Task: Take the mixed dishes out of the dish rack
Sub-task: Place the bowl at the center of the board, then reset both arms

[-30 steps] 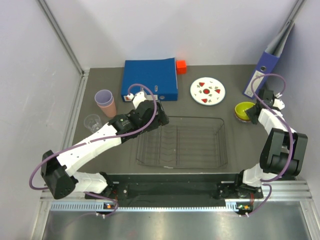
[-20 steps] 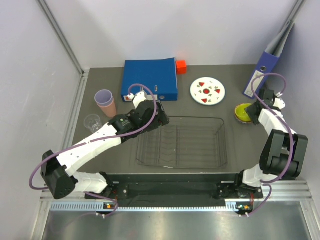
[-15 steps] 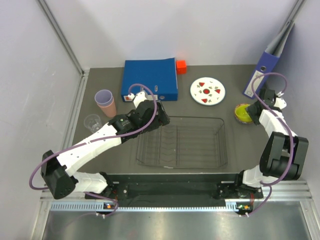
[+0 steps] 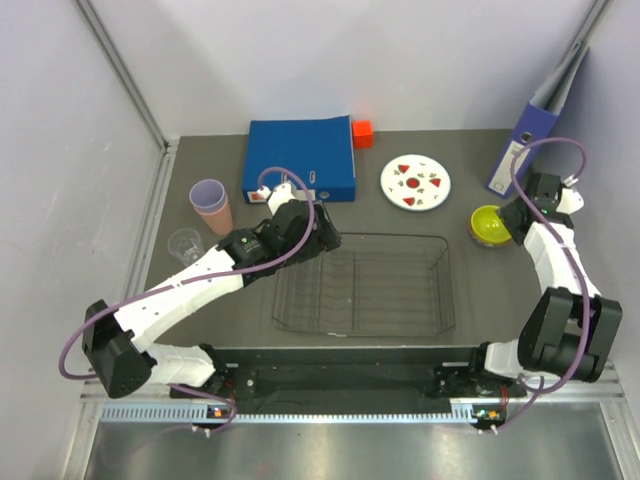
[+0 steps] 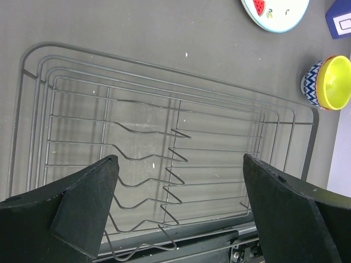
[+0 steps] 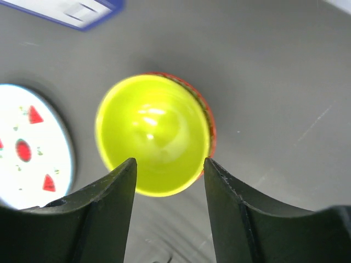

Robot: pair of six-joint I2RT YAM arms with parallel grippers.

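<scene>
The dish rack [image 4: 385, 236] of thin dark wire lies at the table's middle with nothing in it, its bare wires [image 5: 164, 68] filling the left wrist view. My left gripper [image 4: 326, 238] hovers open over its far left corner, empty [image 5: 179, 164]. At the right, the lime-yellow bowl [image 4: 489, 225] sits nested in the patterned bowl [image 5: 310, 85]. My right gripper [image 4: 511, 221] stands open just beside and above it, fingertips apart over the bowl's near rim [image 6: 170, 164], holding nothing. The white plate [image 4: 415, 185] lies behind the rack. Stacked lilac and pink cups [image 4: 211, 205] and a clear tumbler [image 4: 184, 243] stand at the left.
A blue binder [image 4: 300, 158] lies flat behind the rack, with a small orange-red cube [image 4: 362, 132] at its right corner. Another blue binder [image 4: 537, 125] leans upright against the right wall, close behind my right arm. Grey walls enclose the table.
My right gripper has opened, let go of the lime-yellow bowl and drawn back up and to the right. The bowl stays nested on the table. The left arm has not moved.
</scene>
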